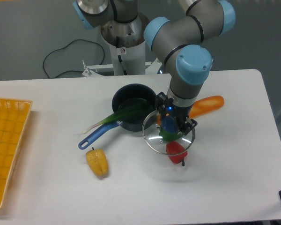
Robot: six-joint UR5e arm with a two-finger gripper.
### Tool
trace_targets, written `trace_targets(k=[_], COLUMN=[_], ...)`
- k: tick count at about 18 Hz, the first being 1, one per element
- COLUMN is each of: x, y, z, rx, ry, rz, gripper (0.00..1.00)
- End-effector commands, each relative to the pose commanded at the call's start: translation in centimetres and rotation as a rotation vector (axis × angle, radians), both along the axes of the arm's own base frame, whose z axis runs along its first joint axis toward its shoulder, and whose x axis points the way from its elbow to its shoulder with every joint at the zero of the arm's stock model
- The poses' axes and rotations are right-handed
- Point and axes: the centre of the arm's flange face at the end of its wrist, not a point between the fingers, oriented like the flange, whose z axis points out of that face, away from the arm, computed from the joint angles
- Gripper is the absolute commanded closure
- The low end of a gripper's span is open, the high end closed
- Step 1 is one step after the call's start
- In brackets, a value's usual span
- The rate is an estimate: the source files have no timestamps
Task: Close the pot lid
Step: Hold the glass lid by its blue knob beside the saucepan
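The pot (133,105) is a small dark saucepan at the table's middle, its long blue handle (97,135) pointing to the front left. A green leek (118,117) lies across its rim and sticks into it. The lid (167,136), a clear glass disc with a metal rim and a blue knob (169,124), hangs just right of and in front of the pot, above the table. My gripper (170,123) points down and is shut on the lid's knob.
A red pepper (176,152) lies under the lid's front edge. An orange carrot (206,104) sits right of the gripper. A yellow pepper (98,162) lies front left of the pot's handle. A yellow basket (7,140) stands at the left edge.
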Motion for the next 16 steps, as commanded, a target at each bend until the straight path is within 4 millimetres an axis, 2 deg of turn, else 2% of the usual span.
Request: trace_targets(k=[4, 8, 10, 13, 16], x=[-0.1, 0.0, 0.2, 0.7, 1.6], y=[-0.4, -1.8, -1.9, -3.4, -3.9], z=[0.1, -0.4, -0.5, -0.3, -0.8], rx=[0.003, 0.001, 0.001, -0.006, -0.01], ry=[-0.007, -0.022, -0.031, -0.046, -0.062], rz=[0.006, 0.026, 0.029, 0.048, 0.048], gripper=[0.41, 0.41, 0.41, 0.41, 0.41])
